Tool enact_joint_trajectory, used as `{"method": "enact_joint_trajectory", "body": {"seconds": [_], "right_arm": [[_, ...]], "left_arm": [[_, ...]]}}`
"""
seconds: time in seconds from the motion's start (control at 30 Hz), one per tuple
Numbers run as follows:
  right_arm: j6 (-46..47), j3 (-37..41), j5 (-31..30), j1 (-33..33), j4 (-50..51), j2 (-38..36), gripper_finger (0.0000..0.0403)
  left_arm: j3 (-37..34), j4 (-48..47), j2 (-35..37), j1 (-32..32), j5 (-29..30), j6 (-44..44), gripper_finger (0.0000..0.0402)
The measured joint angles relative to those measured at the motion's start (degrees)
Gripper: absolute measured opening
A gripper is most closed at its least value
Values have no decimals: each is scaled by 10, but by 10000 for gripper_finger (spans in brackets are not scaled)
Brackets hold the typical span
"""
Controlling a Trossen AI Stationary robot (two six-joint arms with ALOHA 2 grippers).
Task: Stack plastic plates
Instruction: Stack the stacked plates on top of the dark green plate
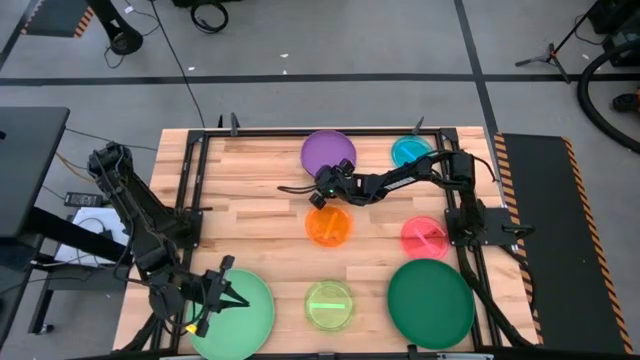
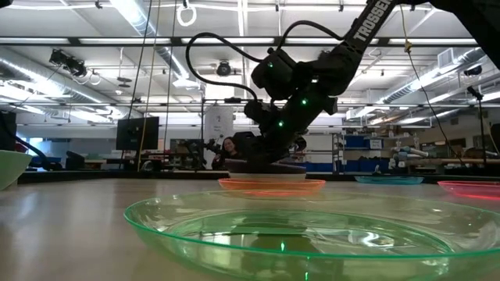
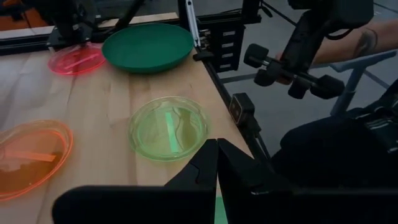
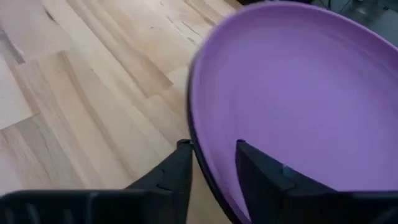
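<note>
The purple plate lies flat at the table's far middle and fills the right wrist view. My right gripper is at its near rim, closing on it. Flat on the wood are the teal plate, orange plate, pink plate, dark green plate, lime plate and light green plate. My left gripper hovers shut over the light green plate at the near left; its fingers meet with nothing between them. My right gripper has the purple plate's near rim between its two fingers, one finger outside the rim and the other over the plate's inside. The fingers slant down from the table's right and near side. The plate still rests on a white plate.
The orange plate lies just near of my right gripper. The lime plate is close to the table's near edge. A black metal frame borders the table on both sides. People show in the room beyond the table.
</note>
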State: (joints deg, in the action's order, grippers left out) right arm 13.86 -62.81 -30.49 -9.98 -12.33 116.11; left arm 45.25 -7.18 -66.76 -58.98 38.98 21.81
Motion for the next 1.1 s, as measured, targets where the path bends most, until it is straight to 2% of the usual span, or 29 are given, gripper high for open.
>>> {"method": "enact_joint_trajectory", "body": {"seconds": [0.17, 0.27, 0.43, 0.63, 0.8, 0.93, 1.0, 1.1], "right_arm": [[-4, 0, -2, 3, -5, 0, 59], [-23, 0, -23, 13, -21, 0, 24], [-52, 0, -67, 37, -19, -18, 23], [-85, 0, -81, 80, -10, -75, 23], [-121, 0, -104, 162, -2, -141, 23], [-120, -1, -111, 254, -4, -189, 23], [-107, -2, -118, 310, -3, -199, 23], [-71, -34, -136, 391, 52, -192, 23]], "left_arm": [[0, 0, 0, 0, 0, 0, 16], [0, 0, 0, 0, 0, -1, 16], [0, -1, 0, 0, 0, -2, 16], [0, -3, 0, 0, 0, -15, 16], [0, -4, 0, 0, 0, -15, 16], [0, -4, 0, 0, 0, -22, 16], [0, -4, 0, 0, 0, -36, 16], [0, -4, 0, 0, 0, -63, 16]]}}
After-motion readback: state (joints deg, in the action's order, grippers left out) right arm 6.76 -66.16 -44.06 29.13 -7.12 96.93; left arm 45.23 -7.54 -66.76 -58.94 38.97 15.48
